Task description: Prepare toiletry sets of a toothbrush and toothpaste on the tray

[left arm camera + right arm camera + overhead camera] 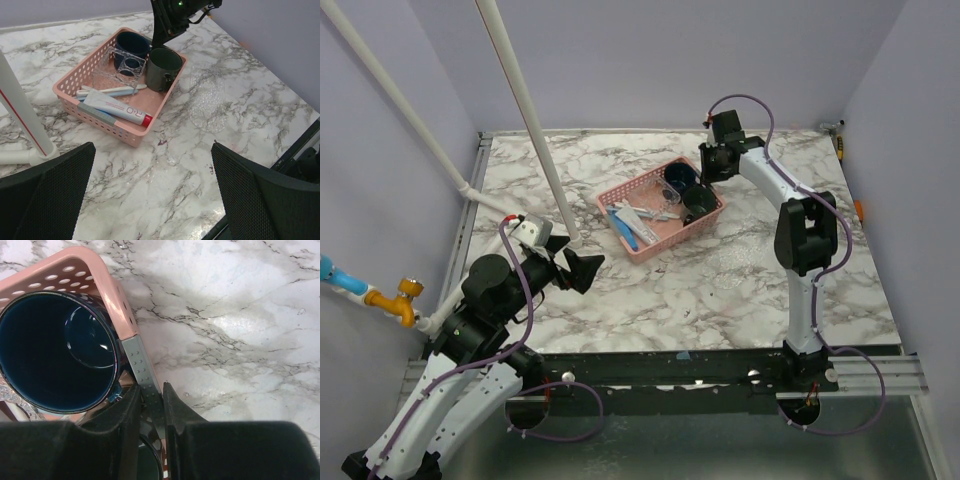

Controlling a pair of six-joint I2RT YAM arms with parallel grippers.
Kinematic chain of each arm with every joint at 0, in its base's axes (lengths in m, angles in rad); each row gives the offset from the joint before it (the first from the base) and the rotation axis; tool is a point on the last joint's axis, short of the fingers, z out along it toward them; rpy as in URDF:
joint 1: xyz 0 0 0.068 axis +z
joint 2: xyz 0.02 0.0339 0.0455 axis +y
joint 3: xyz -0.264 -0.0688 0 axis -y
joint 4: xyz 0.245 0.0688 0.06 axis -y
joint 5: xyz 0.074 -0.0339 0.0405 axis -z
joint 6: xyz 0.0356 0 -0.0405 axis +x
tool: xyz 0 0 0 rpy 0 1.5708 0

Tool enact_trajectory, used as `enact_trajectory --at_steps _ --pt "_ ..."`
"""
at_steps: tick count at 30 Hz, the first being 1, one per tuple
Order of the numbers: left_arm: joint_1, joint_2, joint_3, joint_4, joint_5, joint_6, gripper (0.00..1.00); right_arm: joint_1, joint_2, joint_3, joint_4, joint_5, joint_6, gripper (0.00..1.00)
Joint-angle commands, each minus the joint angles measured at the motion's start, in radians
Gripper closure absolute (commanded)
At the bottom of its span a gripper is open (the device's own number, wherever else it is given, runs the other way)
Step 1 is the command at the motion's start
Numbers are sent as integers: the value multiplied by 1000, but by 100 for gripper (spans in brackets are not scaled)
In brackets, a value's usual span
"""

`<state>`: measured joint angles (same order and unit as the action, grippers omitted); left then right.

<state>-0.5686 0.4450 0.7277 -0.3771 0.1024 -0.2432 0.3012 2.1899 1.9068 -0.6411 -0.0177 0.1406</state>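
The clear tray (206,100) lies empty on the marble just right of the pink basket (70,82); in the top view the tray (738,262) shows only faintly. In the basket lie a white toothpaste tube with a red cap (117,109) and a pale toothbrush (112,91). My right gripper (151,391) is shut on the basket's far wall (142,372), next to the blue mug (52,352). My left gripper (152,200) is open and empty, above bare marble near the basket's near-left side.
The basket also holds a blue mug (131,47), a dark green mug (162,67) and a clear plastic holder (117,70). A white pipe (530,120) slants down to the table left of the basket. Walls close in the table's left, back and right.
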Motion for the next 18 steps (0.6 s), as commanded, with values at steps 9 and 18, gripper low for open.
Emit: enact_trajectory --at_steps 9,18 --pt "3 -9 9 -5 5 4 1 -1 -65 -111 -66 52 59 100" --pt "3 -2 9 -4 10 4 1 -1 -191 -307 1 113 160 100"
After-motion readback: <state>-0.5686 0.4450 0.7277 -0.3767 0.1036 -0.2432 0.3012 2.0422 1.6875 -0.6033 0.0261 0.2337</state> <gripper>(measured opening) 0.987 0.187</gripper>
